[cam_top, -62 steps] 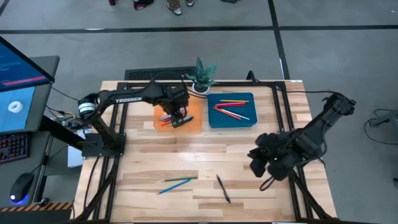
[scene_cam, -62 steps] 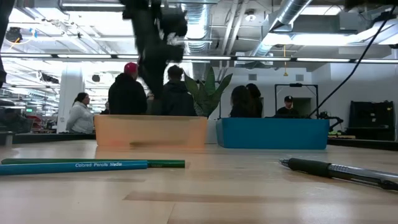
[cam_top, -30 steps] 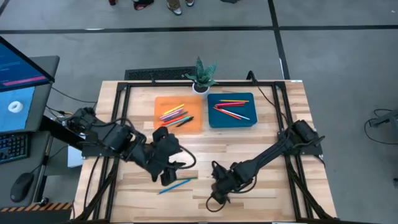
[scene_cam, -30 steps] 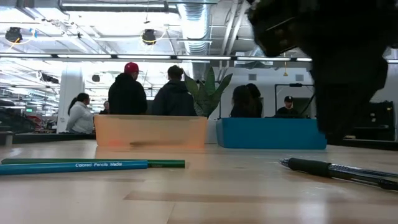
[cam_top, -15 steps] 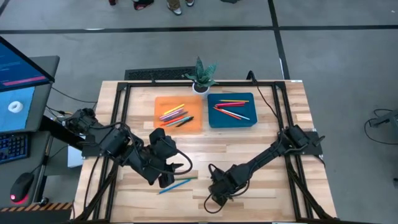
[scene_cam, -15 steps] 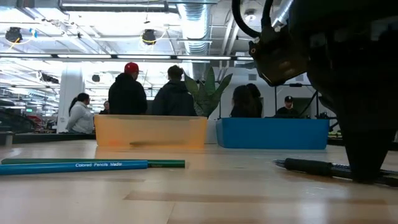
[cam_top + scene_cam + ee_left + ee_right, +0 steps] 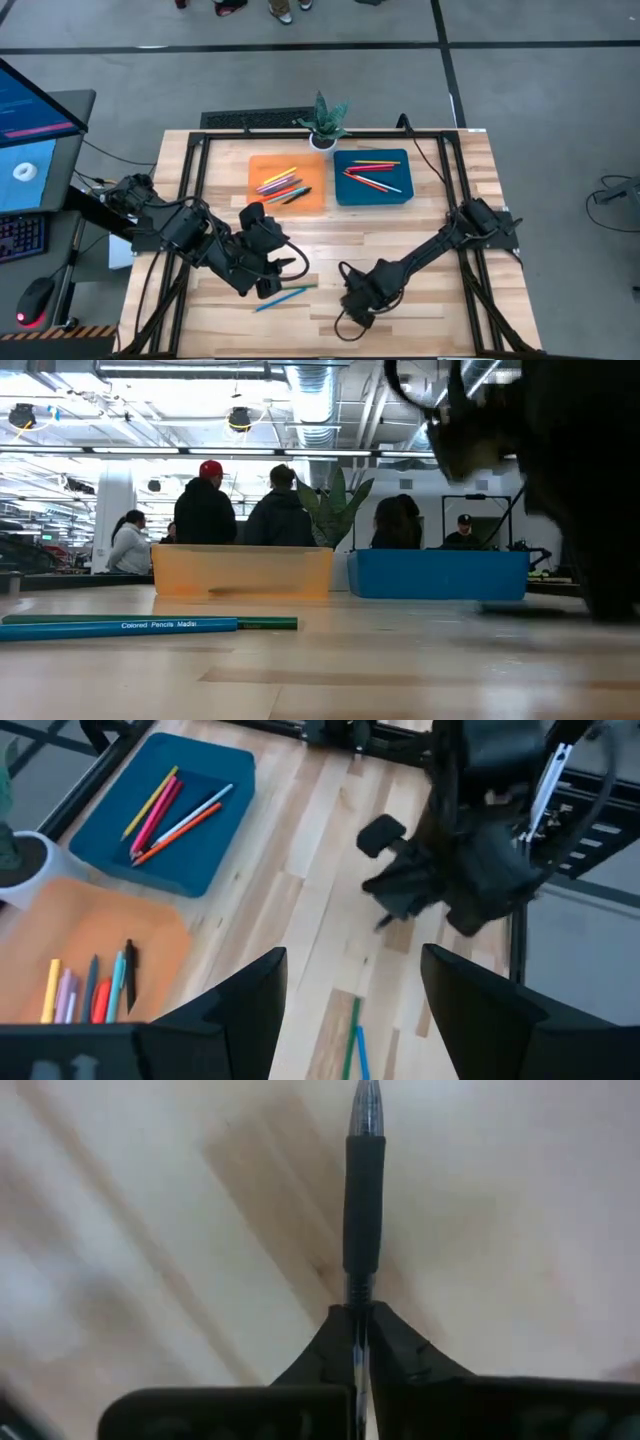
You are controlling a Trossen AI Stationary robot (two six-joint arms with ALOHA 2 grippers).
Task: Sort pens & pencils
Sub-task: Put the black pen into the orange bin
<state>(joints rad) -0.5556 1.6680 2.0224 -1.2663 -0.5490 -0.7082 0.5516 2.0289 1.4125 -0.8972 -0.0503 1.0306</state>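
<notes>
A black pen [image 7: 364, 1200] lies on the wood near the table's front, right of centre. My right gripper [image 7: 358, 1330] points down, shut on it [image 7: 358, 300]. A green and a blue pencil [image 7: 285, 292] lie side by side on the table at the front, left of centre [image 7: 150, 625]. My left gripper [image 7: 350, 1010] hangs open above and just behind them [image 7: 285, 268], touching nothing. Several pens lie in the orange tray [image 7: 260, 203] and several pencils in the blue tray [image 7: 395, 197]. My right gripper pinches the pen's thin shaft [image 7: 357, 1295], just behind the thick black grip sleeve, between its two fingertips. The fingers come from above, pointing down, and lie across the pen. The pen stays level at the tabletop; I cannot tell whether it is clear of the wood.
A small potted plant [image 7: 325, 120] stands at the far edge between the two trays. Black frame rails run along the table's left, right and far sides. Bare wood lies between the trays and the pencils. People stand in the room beyond the table [image 7: 240, 510].
My right gripper has come down over the black pen and shut on it. The pen lay free on the table before; now it sits between the fingertips.
</notes>
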